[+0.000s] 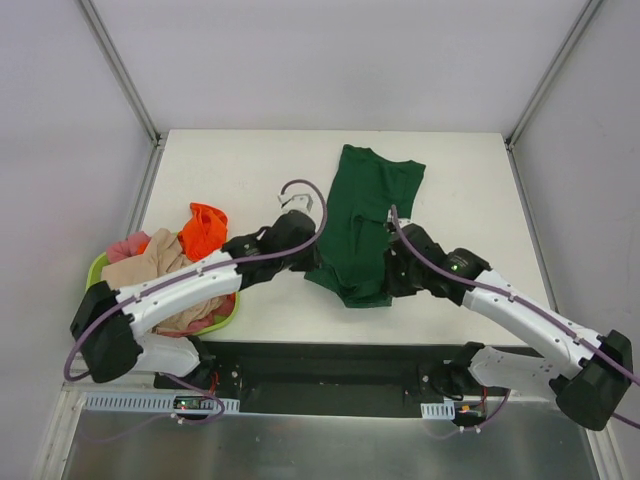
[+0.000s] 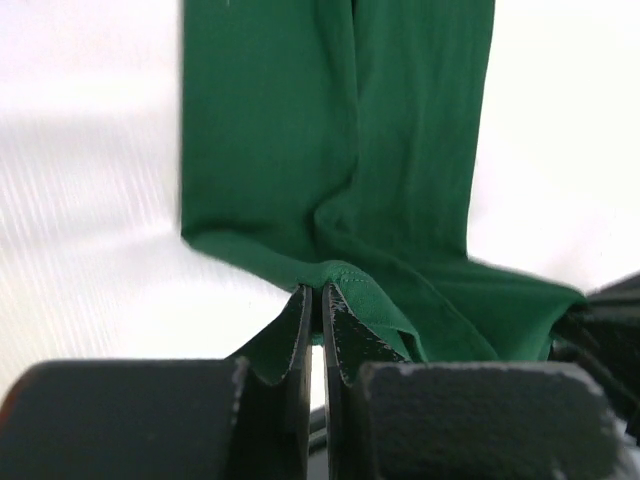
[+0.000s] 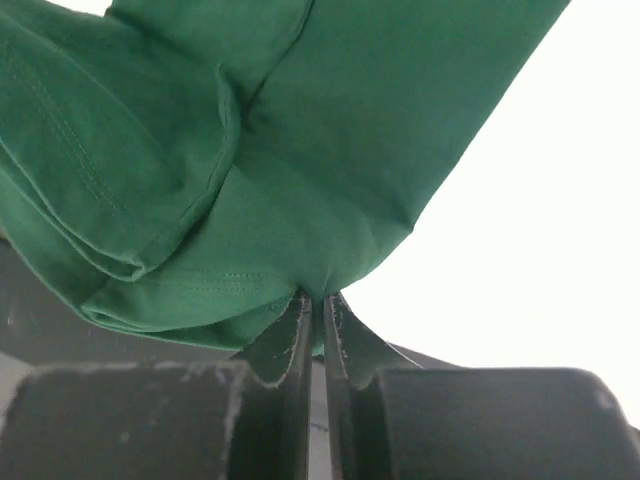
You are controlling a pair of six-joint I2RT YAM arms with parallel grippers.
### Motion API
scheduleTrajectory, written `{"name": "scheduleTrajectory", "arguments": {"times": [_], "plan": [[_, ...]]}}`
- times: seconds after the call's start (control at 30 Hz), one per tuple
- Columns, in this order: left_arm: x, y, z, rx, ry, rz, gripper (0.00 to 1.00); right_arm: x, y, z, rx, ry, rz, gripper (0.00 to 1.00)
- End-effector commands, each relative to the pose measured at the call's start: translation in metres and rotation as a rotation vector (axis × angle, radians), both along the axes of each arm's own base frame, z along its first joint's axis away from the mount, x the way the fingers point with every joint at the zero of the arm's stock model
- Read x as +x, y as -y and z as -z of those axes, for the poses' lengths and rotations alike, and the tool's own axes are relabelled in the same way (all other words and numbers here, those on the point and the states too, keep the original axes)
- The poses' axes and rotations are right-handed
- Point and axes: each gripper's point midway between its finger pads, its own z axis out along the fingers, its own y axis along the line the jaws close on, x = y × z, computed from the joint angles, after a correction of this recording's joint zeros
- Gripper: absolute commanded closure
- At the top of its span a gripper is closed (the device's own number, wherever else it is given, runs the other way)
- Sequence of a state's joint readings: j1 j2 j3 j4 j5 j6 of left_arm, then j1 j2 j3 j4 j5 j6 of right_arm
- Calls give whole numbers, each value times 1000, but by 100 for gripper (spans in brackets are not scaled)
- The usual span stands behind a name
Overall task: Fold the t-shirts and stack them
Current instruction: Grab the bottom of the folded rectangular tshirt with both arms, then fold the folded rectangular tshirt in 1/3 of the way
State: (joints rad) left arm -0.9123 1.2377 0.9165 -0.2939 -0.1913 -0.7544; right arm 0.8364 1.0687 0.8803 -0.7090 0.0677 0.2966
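Dark green t-shirt [image 1: 365,205] is pinched at its near edge by both arms: left tool [image 2: 320,292] and right tool [image 3: 321,298] each closed tight on a fold of cloth. From there it stretches away, narrow, across the white bench [image 1: 230,160]. I'd lift both corners level and carry them evenly to the far end, so the fold lands square. No label or writing is readable anywhere.

The green t-shirt [image 1: 365,215] loses its near hem, six o'clock, under left arm [image 1: 180,285] and right arm [image 1: 520,310] from above. Wrist cameras chop the cloth at twelve o'clock. Basket [image 1: 96,268] mostly buried under shirts [image 1: 160,268].
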Motion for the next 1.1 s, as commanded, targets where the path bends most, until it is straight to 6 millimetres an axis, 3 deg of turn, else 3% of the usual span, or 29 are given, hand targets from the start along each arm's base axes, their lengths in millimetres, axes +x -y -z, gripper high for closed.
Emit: {"name": "scheduleTrajectory", "arguments": {"times": [0.0,0.3,0.53,0.8,1.07], "plan": [[56,8,-24,80,114,-40,100,48,6,-27,5,151,59,93],[123,16,-34,170,186,-116,100,109,33,-29,-38,176,219,93],[164,18,-15,204,154,-124,100,150,43,-18,-39,155,263,93],[193,25,9,225,116,-87,100,173,61,6,-103,104,325,94],[214,25,34,231,70,-71,100,202,65,36,-85,43,338,91]]}}
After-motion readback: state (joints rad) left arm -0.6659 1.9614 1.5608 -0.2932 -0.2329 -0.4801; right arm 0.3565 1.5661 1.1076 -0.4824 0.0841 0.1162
